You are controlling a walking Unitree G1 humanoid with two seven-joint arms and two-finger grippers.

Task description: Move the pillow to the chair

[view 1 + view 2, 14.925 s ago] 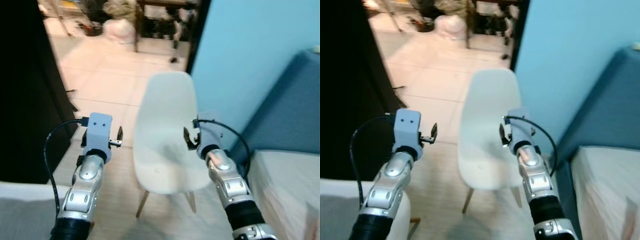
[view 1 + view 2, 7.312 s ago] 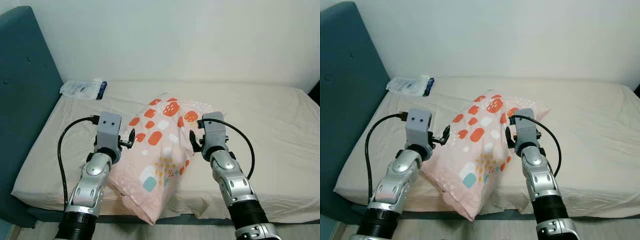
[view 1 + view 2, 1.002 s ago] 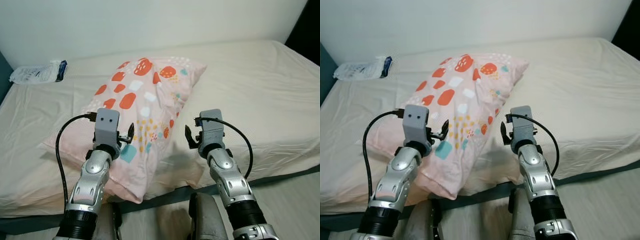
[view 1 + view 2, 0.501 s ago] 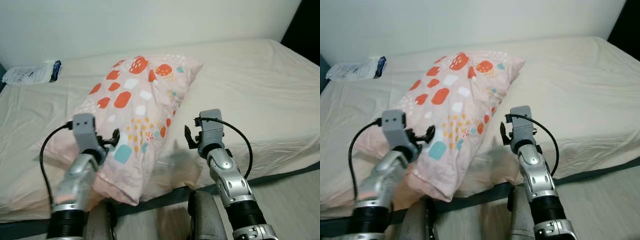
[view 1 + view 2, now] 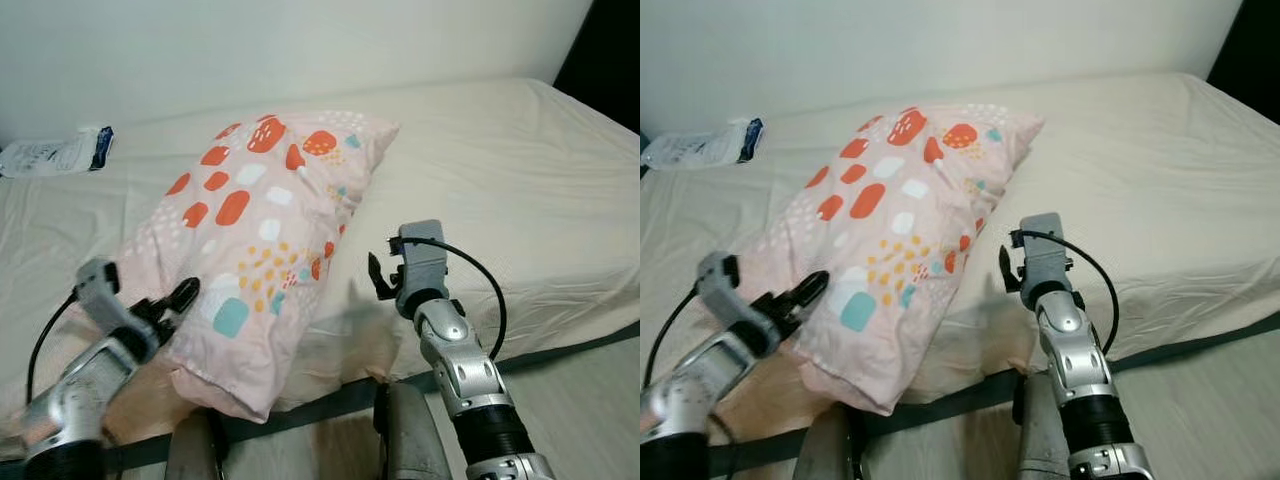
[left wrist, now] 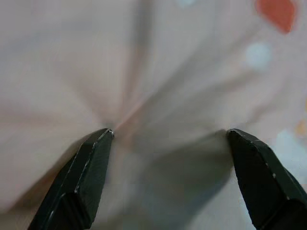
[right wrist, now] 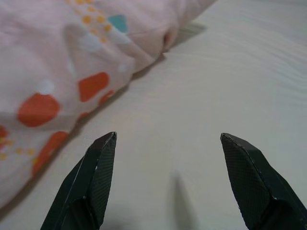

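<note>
Pink pillow (image 5: 262, 230) w/ orange, white, teal patches lies diagonally on the bed (image 5: 520, 180), far corner toward 1 o'clock, near corner overhanging the mattress edge at 6 o'clock. Cream sheet, creased.

L gripper (image 5: 168, 304) low at 8 o'clock, blurred in head views, tips at the pillow's near-left side. Wrist cam: fingers (image 6: 88, 175) spread wide, both tips pressed against pink fabric, which puckers into folds at one tip. Nothing pinched between them yet.

R gripper (image 5: 1006, 268) at 3 o'clock of the pillow, just beside its right edge, over bare sheet. Wrist cam: fingers (image 7: 93, 177) wide apart, sheet betw. them, pillow edge (image 7: 57, 72) off to one side, apart from both tips. Holding nothing.

Black cable loops off each wrist housing.

Small white plastic packet (image 5: 55, 152) w/ a dark blue end at 10 o'clock, near the bed's head end, well apart from the pillow. Print on it too small to read.

Pale wall (image 5: 280, 40) behind bed at 12 o'clock. Dark gap at 2 o'clock, far corner. Dark bed base strip under the mattress edge; light wood-look floor (image 5: 590, 390) at 4 o'clock.
</note>
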